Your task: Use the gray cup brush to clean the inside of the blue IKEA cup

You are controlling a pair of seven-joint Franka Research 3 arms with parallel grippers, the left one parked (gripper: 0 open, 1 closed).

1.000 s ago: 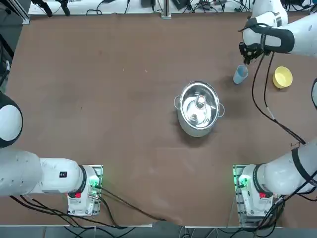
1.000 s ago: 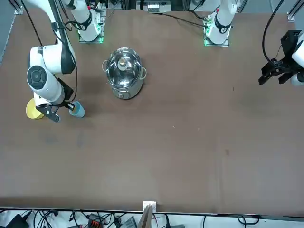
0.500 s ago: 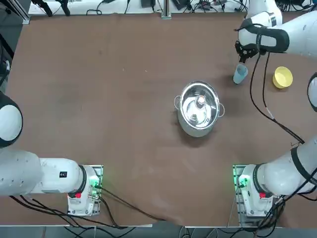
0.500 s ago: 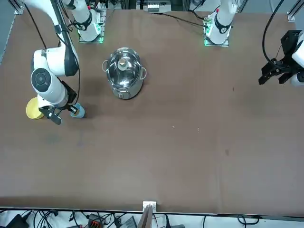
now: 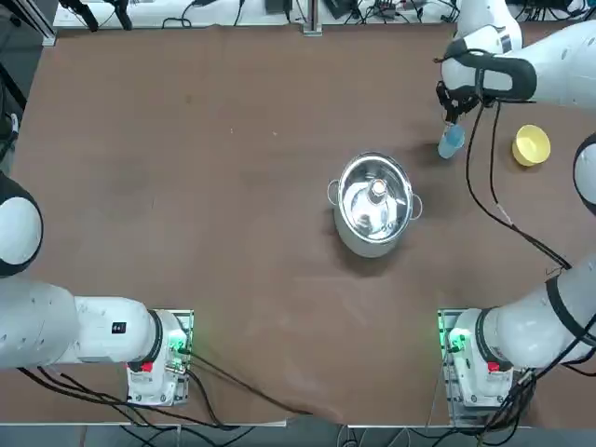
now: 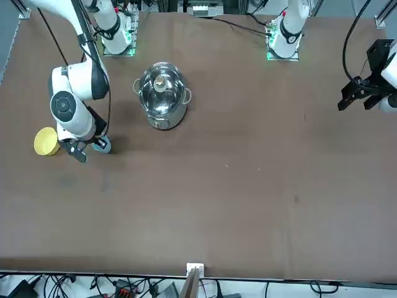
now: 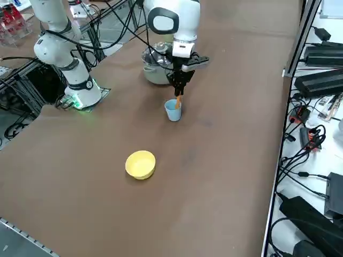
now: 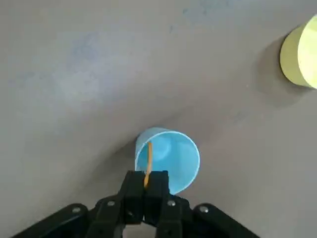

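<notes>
Black right gripper (image 8: 146,191); the slim brush (image 8: 147,163) clamped between its fingers is orange; directly beneath the tips, the cup (image 8: 171,158) is plain light blue, no marking visible; beside the cup, further out from the gripper, a plain yellow bowl (image 7: 140,164); on the other side, a pale grey-green pot (image 5: 374,205); table (image 5: 223,168) uniform brown; arm casing (image 7: 174,19) white with black cables.

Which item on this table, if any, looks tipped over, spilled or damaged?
Nothing stands out. The blue cup stands upright with the brush dipped inside, held by the shut right tool. The yellow bowl and grey-green pot sit upright, apart.
</notes>
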